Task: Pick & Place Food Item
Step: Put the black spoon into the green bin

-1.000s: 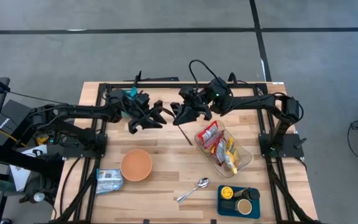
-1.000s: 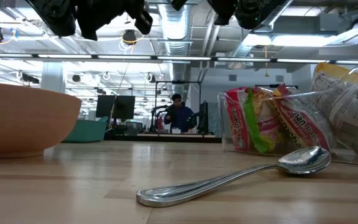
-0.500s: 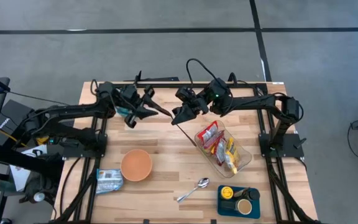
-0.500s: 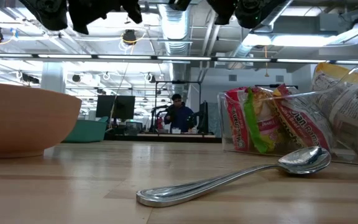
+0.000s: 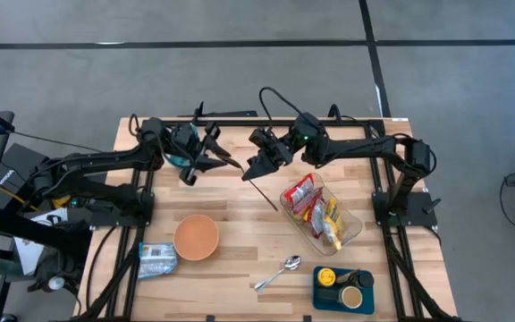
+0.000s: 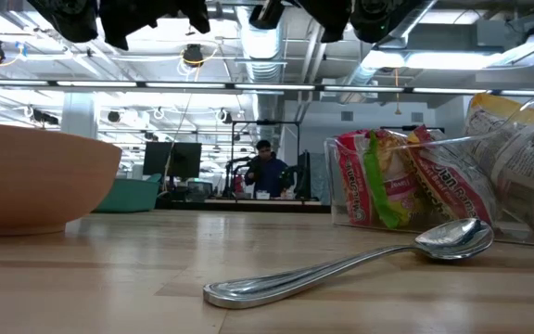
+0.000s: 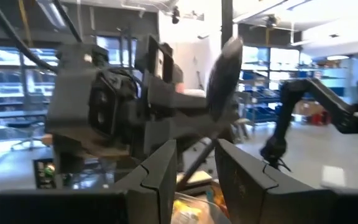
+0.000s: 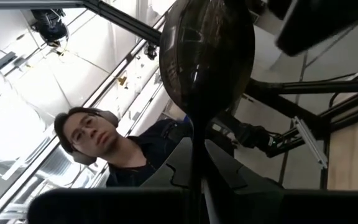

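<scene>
Above the table's far middle, my right gripper [image 5: 251, 170] is shut on a black spoon [image 8: 205, 53]. Its glossy bowl stands out past the fingers, and its thin handle [image 5: 263, 196] slants away below the gripper. My left gripper [image 5: 229, 159] hovers just to the left of it, open by a narrow gap [image 7: 196, 168] with nothing held; the spoon and the right gripper show beyond its fingers. Food packets [image 5: 316, 210] lie in a clear container [image 5: 351, 224] at the right. A blue packet [image 5: 157, 259] lies flat at the near left. My right gripper pinches the black spoon's handle [image 8: 195, 140] between its two fingers, just below the bowl. The fingers lie across the handle. The spoon is lifted clear of the table, its bowl on one side of the fingers and the handle's long part on the other.
An orange bowl [image 5: 195, 237] stands at the near left beside the blue packet. A metal spoon [image 5: 280, 273] lies near the front edge. A blue tray [image 5: 342, 288] with round cups sits at the near right. A person shows in the room beyond the table.
My left gripper has drawn back from the right gripper toward the table's far left, risen a little and rolled. My right gripper has stayed in place and rolled, turning the black spoon with it.
</scene>
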Controlling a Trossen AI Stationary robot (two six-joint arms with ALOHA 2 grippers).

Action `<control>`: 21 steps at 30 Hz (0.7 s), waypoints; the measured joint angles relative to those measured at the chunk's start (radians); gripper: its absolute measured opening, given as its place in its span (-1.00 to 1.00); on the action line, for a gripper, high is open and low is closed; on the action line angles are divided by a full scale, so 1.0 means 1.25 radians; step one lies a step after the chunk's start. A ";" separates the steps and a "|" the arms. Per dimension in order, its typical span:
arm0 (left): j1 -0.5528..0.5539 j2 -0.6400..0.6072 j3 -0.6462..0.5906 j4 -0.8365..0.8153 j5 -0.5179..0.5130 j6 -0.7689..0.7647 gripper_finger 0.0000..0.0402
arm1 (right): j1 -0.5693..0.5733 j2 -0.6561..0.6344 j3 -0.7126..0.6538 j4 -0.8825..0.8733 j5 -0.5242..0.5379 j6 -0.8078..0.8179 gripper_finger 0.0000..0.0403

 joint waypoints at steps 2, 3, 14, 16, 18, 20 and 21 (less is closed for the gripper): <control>0.000 0.000 0.000 -0.011 0.015 -0.002 -0.48 | 0.000 0.000 0.000 0.001 0.000 -0.006 -0.95; 0.000 0.000 0.000 -0.012 0.015 -0.011 -0.48 | 0.000 0.000 0.000 0.001 0.000 -0.006 -0.95; -0.017 0.000 0.000 -0.004 0.015 -0.042 -0.48 | 0.000 0.000 0.000 -0.033 0.000 -0.013 -0.95; -0.027 0.000 0.000 -0.004 0.015 -0.042 -0.48 | 0.000 0.000 0.000 -0.037 0.008 -0.025 -0.95; -0.034 0.000 0.000 -0.004 0.010 -0.042 -0.48 | 0.000 0.000 0.000 -0.037 0.019 -0.029 -0.95; -0.042 0.000 0.000 -0.001 -0.004 -0.042 -0.48 | 0.000 0.000 0.000 -0.040 0.027 -0.037 -0.95; -0.045 0.000 0.000 0.002 -0.010 -0.042 -0.48 | 0.000 0.000 0.000 -0.051 0.033 -0.051 -0.95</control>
